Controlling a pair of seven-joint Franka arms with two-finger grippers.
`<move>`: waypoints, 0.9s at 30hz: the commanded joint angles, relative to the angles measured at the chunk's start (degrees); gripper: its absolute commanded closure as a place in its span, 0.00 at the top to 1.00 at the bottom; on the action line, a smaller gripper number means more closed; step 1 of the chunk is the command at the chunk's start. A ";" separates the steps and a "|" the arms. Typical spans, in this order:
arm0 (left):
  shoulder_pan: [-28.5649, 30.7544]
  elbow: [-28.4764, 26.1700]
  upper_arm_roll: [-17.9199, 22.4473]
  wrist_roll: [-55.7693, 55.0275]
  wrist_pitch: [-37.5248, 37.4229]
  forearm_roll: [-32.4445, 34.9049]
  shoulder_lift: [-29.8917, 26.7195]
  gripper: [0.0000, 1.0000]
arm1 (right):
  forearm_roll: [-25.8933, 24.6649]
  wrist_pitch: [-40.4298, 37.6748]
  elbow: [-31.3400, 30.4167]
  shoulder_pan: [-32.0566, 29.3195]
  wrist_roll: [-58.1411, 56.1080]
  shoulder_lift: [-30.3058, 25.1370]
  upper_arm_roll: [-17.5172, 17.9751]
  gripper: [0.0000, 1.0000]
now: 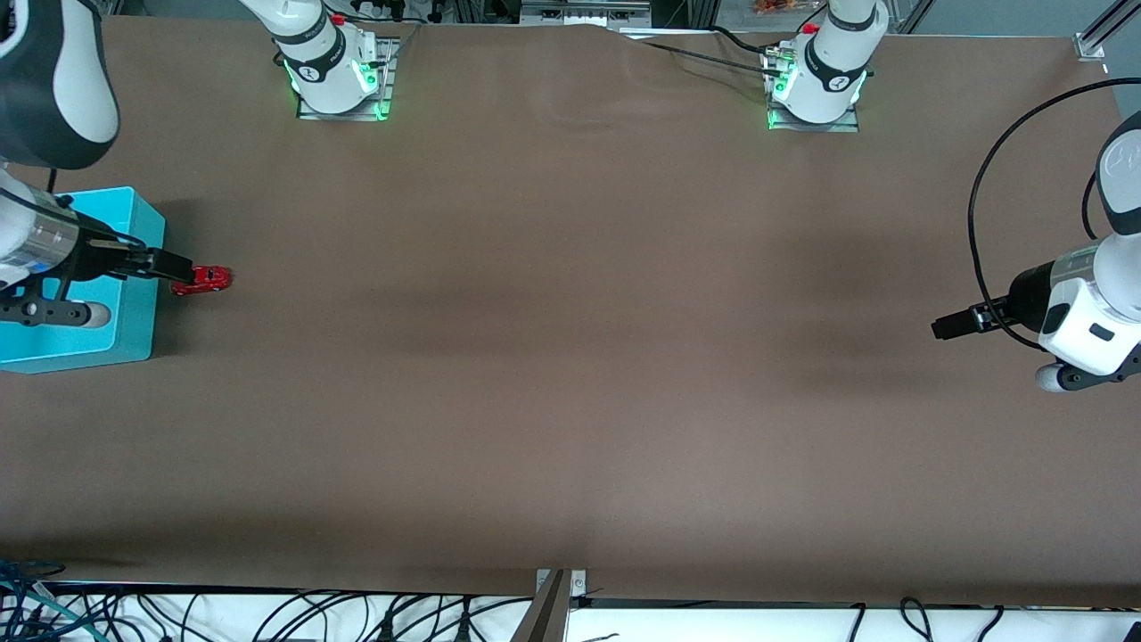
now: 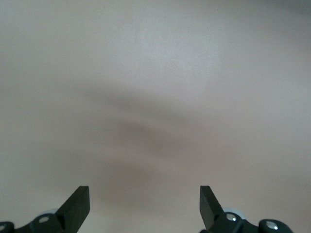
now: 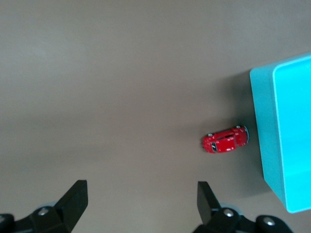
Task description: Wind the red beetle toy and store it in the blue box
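Observation:
The red beetle toy stands on its wheels on the brown table, right beside the blue box at the right arm's end of the table. In the right wrist view the red beetle toy sits a short gap from the blue box's wall. My right gripper hangs open and empty high in the air over the table beside the box, well above the toy; its open fingers frame bare table. At the left arm's end, my left gripper waits open and empty, with only bare table between its fingers.
Both arm bases stand along the table's edge farthest from the front camera. Cables lie along the edge nearest the front camera. A black cable loops above the left arm's wrist.

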 commanded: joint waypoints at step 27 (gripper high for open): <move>-0.06 0.75 0.30 5.32 -3.19 -0.46 0.26 1.00 | -7.63 15.75 -20.47 -0.30 22.52 -2.70 -5.90 1.00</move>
